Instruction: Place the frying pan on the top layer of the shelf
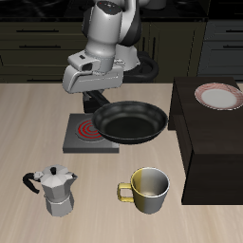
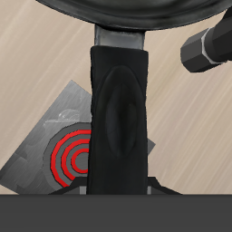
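Pan in hand, lifted over the burner.

Our gripper (image 1: 95, 95) is clamped on the frying pan (image 1: 129, 122) by its handle (image 2: 118, 118); the pan hangs above the burner plate (image 2: 54, 149), bowl end toward the shelf (image 1: 204, 142), whose flat top lies just beside it, carrying a plate (image 1: 220, 95).

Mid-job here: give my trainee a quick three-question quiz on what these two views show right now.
1. True or false: the pan rests flat on the burner.
2. What already sits on the shelf? A) mug B) plate C) moka pot
3. Which part of the pan does the gripper hold?

Key:
1. False: it is lifted, held beside and partly over the burner.
2. B, the plate.
3. The handle.
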Available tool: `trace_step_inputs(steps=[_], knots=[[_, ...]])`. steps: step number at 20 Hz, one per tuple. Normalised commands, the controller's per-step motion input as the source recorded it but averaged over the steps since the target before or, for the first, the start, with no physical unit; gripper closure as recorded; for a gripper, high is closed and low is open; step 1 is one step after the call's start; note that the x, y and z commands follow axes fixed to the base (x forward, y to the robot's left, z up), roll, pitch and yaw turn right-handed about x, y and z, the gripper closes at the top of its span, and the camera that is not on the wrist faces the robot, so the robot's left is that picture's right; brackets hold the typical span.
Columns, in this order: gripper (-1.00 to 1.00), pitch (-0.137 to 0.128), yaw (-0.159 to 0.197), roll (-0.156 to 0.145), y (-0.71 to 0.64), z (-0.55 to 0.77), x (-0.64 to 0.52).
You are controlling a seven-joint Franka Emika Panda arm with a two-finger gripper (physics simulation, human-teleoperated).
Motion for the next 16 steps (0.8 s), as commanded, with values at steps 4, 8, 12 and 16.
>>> trace_step_inputs(steps=[4, 8, 12, 16], knots=[[1.0, -0.01, 0.166, 0.006, -0.09, -0.08, 0.08], [1.0, -0.017, 0.101, 0.0, -0.14, -0.05, 0.06], [1.0, 0.005, 0.069, -0.019, -0.13, -0.13, 0.09], [1.0, -0.017, 0.088, -0.034, -0.11, -0.14, 0.05]])
